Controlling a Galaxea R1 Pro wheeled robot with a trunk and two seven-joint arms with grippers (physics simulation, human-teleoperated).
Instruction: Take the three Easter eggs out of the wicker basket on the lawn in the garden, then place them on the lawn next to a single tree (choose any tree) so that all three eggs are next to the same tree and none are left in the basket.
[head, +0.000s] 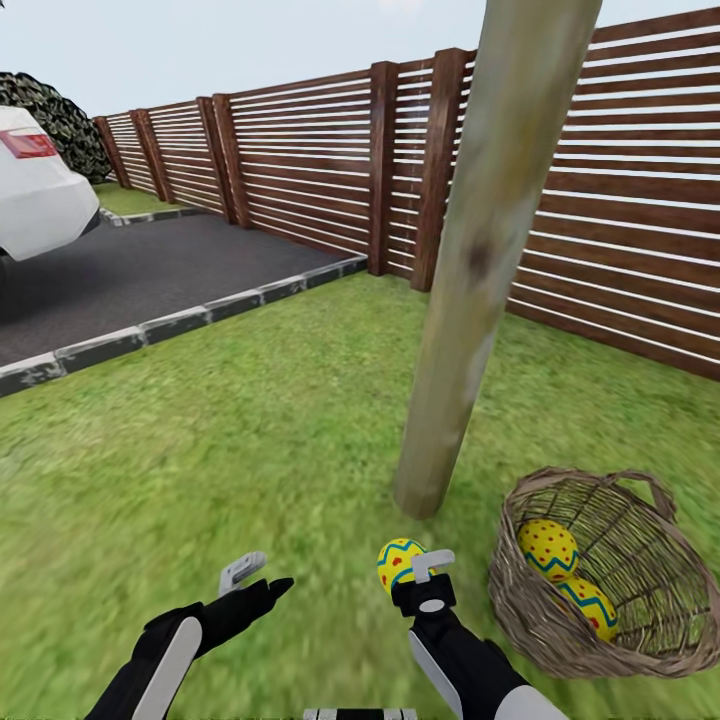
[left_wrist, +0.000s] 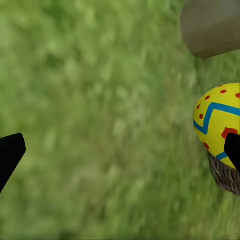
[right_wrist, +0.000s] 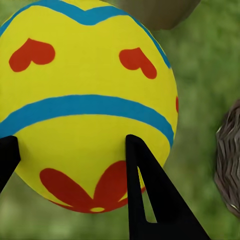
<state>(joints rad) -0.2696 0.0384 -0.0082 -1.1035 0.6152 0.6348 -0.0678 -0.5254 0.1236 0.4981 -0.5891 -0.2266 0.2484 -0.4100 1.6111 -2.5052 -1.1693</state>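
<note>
One egg (head: 398, 563) is out of the basket (head: 600, 640), clamped in the fingers of the right gripper (head: 425, 578) and held just above the grass close to the foot of the tree trunk (head: 480, 270). Two eggs (head: 547, 548) are in the basket, which stands upright on the lawn (head: 250, 420) just right of the trunk. No egg lies on the grass by the tree yet, so by my reckoning the first placement is under way and two more trips are left. The left gripper (head: 250, 580) hovers over the grass to the left, its fingers spread and empty. Around is a garden: green lawn, a brown slatted fence (head: 300, 160) behind, a dark paved driveway (head: 150, 270) far left with a white car (head: 35, 190).
</note>
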